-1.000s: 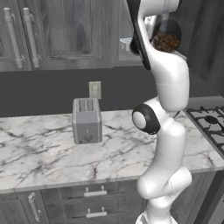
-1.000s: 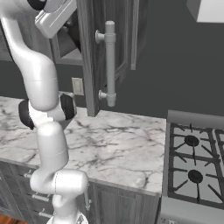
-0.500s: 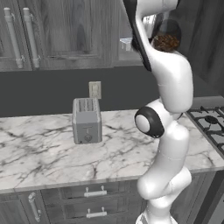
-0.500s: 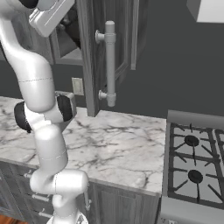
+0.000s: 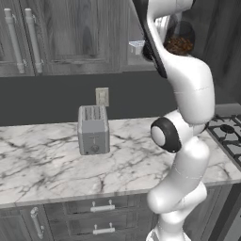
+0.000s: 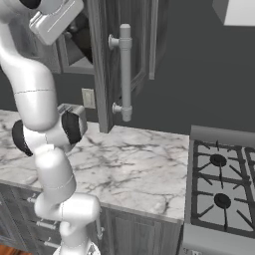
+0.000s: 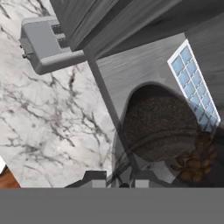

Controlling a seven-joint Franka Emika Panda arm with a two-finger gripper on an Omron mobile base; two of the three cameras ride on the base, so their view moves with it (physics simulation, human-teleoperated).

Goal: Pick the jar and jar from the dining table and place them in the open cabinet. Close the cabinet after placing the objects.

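A round clear jar (image 5: 179, 39) with brown contents sits high up inside the open cabinet (image 5: 207, 19). In the hand view the jar (image 7: 159, 127) looms close, its glass reaching down between the fingertips of my gripper (image 7: 118, 179), which is not shut on it. Brown lumps show at its lower right; I cannot tell whether they belong to this jar. From the right, my gripper (image 6: 78, 31) reaches in past the open cabinet door (image 6: 105, 60) with its long silver handle (image 6: 124, 69). The dining table is out of view.
Below lies a marble counter (image 5: 47, 164) with a grey toaster (image 5: 93, 129) against the wall. A gas stove (image 6: 219, 184) adjoins the counter on the right. Closed wall cabinets (image 5: 56, 37) hang to the left. Drawers (image 5: 101, 207) run under the counter.
The arm's elbow has sunk a little and the hand has drawn back slightly. The jar stays at about the same spot in the cabinet.
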